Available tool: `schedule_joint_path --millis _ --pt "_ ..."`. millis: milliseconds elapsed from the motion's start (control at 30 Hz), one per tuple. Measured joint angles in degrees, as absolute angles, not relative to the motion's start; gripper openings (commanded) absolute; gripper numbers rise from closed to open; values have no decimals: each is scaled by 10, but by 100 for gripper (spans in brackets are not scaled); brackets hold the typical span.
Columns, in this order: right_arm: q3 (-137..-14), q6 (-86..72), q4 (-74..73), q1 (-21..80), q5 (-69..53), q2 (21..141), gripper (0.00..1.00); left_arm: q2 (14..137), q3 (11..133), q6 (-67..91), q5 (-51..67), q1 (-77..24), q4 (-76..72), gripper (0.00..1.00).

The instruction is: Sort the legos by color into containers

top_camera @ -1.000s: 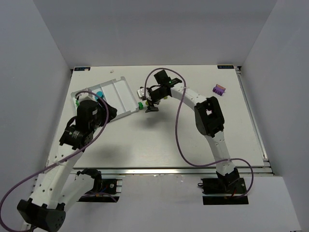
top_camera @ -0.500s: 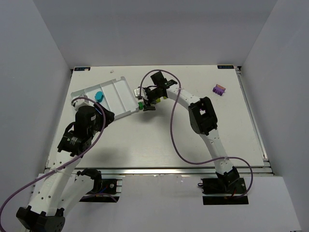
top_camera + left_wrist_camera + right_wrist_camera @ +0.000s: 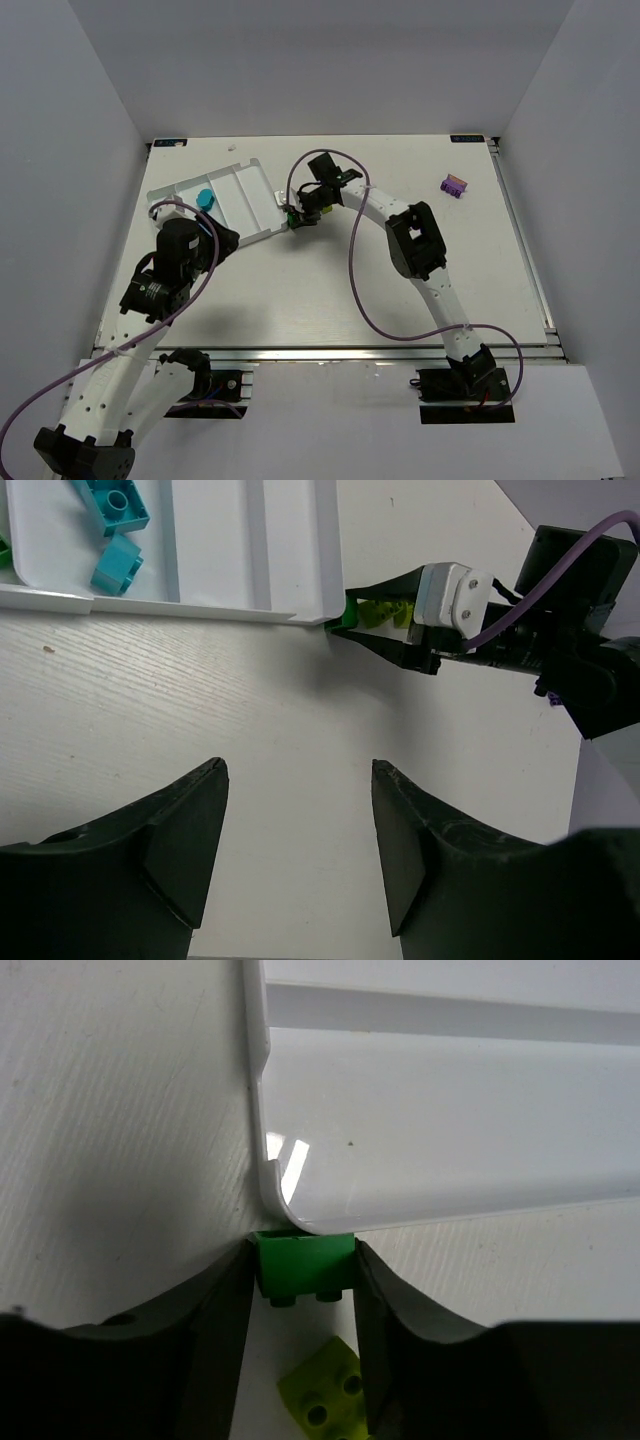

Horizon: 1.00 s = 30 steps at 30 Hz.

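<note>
A dark green lego [image 3: 305, 1263] lies against the corner of the white tray [image 3: 450, 1110], and my right gripper [image 3: 302, 1248] is shut on it, a finger pressed to each side. A yellow-green lego [image 3: 322, 1390] rests on the table just behind it, between the fingers. In the left wrist view the same pair shows as the green lego [image 3: 348, 612] and the yellow-green lego [image 3: 385, 610] at the tray's [image 3: 240, 540] corner. Two cyan legos [image 3: 117, 562] lie in one compartment. My left gripper [image 3: 300, 770] hangs open over bare table, nothing between its fingers.
In the top view the tray [image 3: 245, 190] sits at the back left, with a cyan lego [image 3: 205, 197] in it. A small purple object [image 3: 455, 186] lies at the back right. The left arm's wrist [image 3: 185, 245] hovers by the tray's near edge.
My right gripper has come down at the tray's corner and closed on the dark green lego. The left arm has drawn back a little from the tray.
</note>
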State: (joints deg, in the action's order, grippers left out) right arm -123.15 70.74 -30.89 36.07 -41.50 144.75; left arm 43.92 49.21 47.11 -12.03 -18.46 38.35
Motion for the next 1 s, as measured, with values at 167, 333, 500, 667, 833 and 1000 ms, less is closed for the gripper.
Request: schedule_joint_path --millis 167,333,500,667,833,1000 --pt "-1218 710 -297 359 -423 1442 26 439 479 477 -93 -185 356 72" --pt "-1130 711 -292 350 -427 1386 14 451 429 491 -20 -184 287 75" --pt "-1019 657 -296 326 -478 1281 11 484 373 531 78 -185 180 78" --pt "-891 548 -245 310 -566 1113 10 518 350 579 153 -185 43 80" --pt "-793 412 -128 325 -626 999 11 560 350 611 204 -185 -62 81" --pt "-758 315 -51 339 -637 991 12 581 349 638 234 -185 -123 81"
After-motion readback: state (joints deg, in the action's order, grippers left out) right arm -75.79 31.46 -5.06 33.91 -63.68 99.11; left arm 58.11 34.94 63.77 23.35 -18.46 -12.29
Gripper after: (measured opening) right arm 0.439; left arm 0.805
